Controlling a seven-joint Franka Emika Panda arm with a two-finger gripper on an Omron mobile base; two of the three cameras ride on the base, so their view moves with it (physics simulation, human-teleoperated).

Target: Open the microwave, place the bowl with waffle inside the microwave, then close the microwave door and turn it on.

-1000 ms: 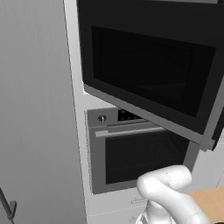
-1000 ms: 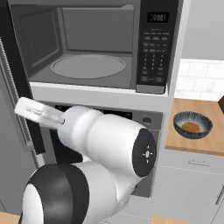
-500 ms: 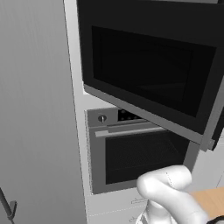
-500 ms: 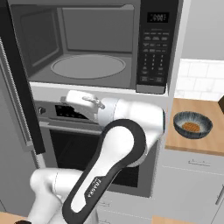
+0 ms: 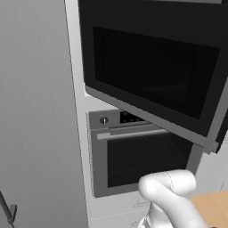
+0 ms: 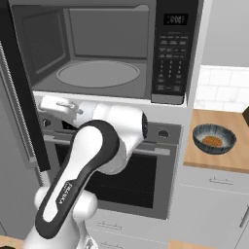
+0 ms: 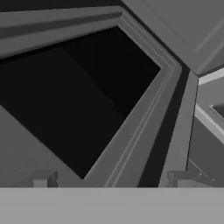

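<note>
The microwave stands open, its grey cavity and round turntable bare, with the keypad strip on its right. The microwave door is swung out to the left, and its grey bar handle runs down the free edge. The bowl with waffle rests on the wooden counter to the right. My hand hovers just below the cavity, pointing left at the door's inner face. In the hand view my gripper is open, empty, and faces the door's dark window.
A grey oven with round knobs sits under the microwave, behind my arm. The wooden counter extends right, over white drawers. A tall grey cabinet panel fills the left side.
My arm has refolded: the elbow dropped and the forearm now rises across the oven front. The hand shifted a little by the open door. Door, bowl and jaws are unchanged.
</note>
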